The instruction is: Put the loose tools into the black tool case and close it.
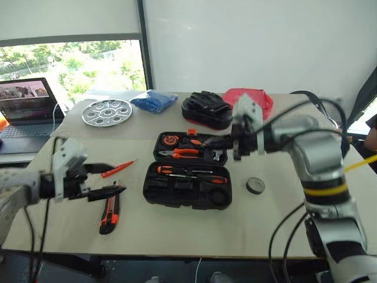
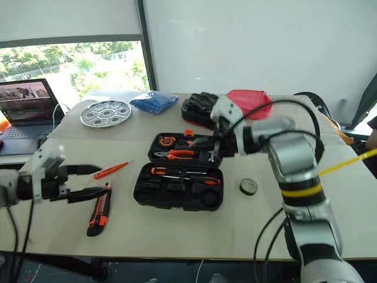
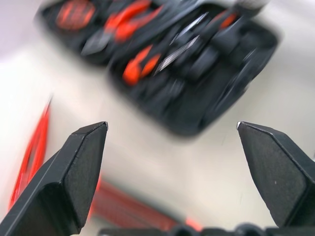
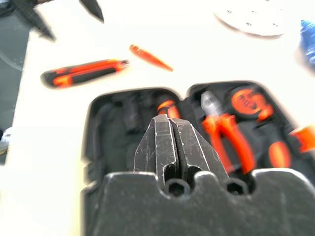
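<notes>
- My left gripper point(image 1: 105, 180) hangs with its fingers spread wide and nothing between them, just above the utility knife point(image 1: 109, 213) and the slim orange tester pen point(image 1: 118, 168); I judge it is lined up for one of those two.
- My right gripper point(image 4: 170, 147) is pressed together and empty, held above the open black tool case point(image 1: 188, 171), with the pliers point(image 4: 226, 137) in their recess just beyond its tips.
- The case lies flat on the bench point(image 1: 177, 230), both halves spread, so the moulded recesses face up for loading; two screwdrivers point(image 1: 191, 172) already sit in the near half.
- The small black tape roll point(image 1: 255, 186) lies loose on the bench, well apart from the left gripper, beside the case.
- The knife is a flat orange-and-black bar; the pen is thin and tapered, likely fiddly to pinch.
</notes>
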`<state>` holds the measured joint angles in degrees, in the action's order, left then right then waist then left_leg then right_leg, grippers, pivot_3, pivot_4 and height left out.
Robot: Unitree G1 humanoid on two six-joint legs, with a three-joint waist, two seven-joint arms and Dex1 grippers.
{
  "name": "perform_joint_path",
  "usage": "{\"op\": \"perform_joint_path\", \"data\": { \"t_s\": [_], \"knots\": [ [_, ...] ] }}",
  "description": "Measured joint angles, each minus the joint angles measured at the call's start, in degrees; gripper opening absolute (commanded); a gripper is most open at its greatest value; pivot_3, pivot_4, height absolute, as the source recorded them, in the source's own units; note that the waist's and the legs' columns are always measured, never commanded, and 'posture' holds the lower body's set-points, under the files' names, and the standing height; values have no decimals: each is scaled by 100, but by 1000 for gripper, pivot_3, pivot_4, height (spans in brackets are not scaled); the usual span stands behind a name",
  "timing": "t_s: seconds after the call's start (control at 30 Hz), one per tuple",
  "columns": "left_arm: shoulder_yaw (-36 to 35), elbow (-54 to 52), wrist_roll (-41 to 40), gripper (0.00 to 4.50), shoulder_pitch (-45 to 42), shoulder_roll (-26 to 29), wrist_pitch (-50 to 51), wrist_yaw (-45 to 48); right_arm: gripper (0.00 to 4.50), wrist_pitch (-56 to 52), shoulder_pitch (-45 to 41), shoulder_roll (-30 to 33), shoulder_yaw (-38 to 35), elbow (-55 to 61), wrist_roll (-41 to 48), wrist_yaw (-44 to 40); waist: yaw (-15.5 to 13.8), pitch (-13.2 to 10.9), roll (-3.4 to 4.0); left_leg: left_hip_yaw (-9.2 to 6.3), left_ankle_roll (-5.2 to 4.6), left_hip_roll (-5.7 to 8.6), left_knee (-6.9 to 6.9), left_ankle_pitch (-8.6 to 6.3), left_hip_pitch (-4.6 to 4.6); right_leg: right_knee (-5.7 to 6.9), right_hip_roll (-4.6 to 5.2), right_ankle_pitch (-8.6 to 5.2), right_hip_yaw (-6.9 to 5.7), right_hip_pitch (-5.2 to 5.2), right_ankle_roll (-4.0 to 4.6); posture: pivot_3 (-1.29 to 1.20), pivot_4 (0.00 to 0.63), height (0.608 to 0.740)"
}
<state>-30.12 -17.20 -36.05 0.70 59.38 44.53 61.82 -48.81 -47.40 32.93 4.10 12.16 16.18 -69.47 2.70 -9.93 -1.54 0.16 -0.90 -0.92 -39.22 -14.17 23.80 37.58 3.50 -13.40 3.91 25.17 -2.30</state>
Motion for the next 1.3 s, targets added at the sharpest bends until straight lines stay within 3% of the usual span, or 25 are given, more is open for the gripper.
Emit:
{"op": "perform_joint_path", "data": {
  "t_s": [0.2, 0.3, 0.43, 0.47, 0.57, 0.7, 0.93, 1.1, 1.3],
  "knots": [
    [-1371, 165, 246, 4500, 1139, -278, -105, -71, 35, 27, 453, -46, -126, 907, 485, 469, -33, -1, -3, 0, 17, -3, 0, 11, -45, -8, -2, -4, -4, -29, 16, 0, 150, 740],
    [-1617, 433, 451, 4500, 1455, -264, -284, -3, 35, 32, 660, -49, -143, 1130, 685, 660, -43, 0, -4, 1, 18, -4, 1, 11, -66, -14, -2, -6, -8, -53, 19, 0, 150, 740],
    [-1429, 895, 829, 4500, 1473, 32, -747, 139, 35, 31, 744, 5, -264, 1251, 881, 953, -64, 0, -6, -1, 18, -4, 1, 11, -65, -19, -2, -7, -16, -55, 21, 0, 150, 740],
    [-1288, 1049, 896, 4500, 1279, 128, -848, 163, 35, 30, 758, 39, -296, 1285, 932, 1006, -73, 0, -6, -1, 18, -4, 3, 11, -66, -21, -1, -7, -17, -58, 20, 0, 150, 740],
    [-405, 1678, 1024, 4500, 183, 521, -1212, 301, 698, -60, 823, 166, -393, 1417, 1164, 1097, -143, 4, -14, 4, 19, -3, 9, 11, -65, -43, -7, -2, -31, -68, 26, 0, 150, 740],
    [949, 2644, 1434, 4500, -1433, 743, -1746, 622, 2067, -219, 848, 369, -536, 1661, 1601, 1116, -158, 7, -18, 18, 19, 2, 25, 11, -60, -55, -7, -1, -31, -66, 22, 0, 150, 740],
    [3400, 5155, 3046, 4500, -4613, -79, -2891, 1218, 4437, -499, 1081, 756, -752, 2049, 2052, 1477, -187, 8, -24, 35, 17, 6, 22, 11, -36, -57, -12, -3, -40, -59, 20, 0, 150, 740],
    [4145, 6686, 3921, 4500, -5812, -703, -3544, 1178, 4437, -782, 1386, 955, -984, 2465, 2462, 1808, -154, 7, -30, 30, 14, 4, 21, 9, -26, -55, -13, -4, -40, -54, 17, 0, 150, 740],
    [4507, 7823, 4531, 4500, -6531, -1384, -3826, 868, 4437, -828, 1634, 1018, -1085, 2811, 2589, 2285, -175, 7, -33, 21, 13, 7, 5, 10, -9, -54, -12, -4, -44, -50, 12, 0, 150, 740]
  ]
}}
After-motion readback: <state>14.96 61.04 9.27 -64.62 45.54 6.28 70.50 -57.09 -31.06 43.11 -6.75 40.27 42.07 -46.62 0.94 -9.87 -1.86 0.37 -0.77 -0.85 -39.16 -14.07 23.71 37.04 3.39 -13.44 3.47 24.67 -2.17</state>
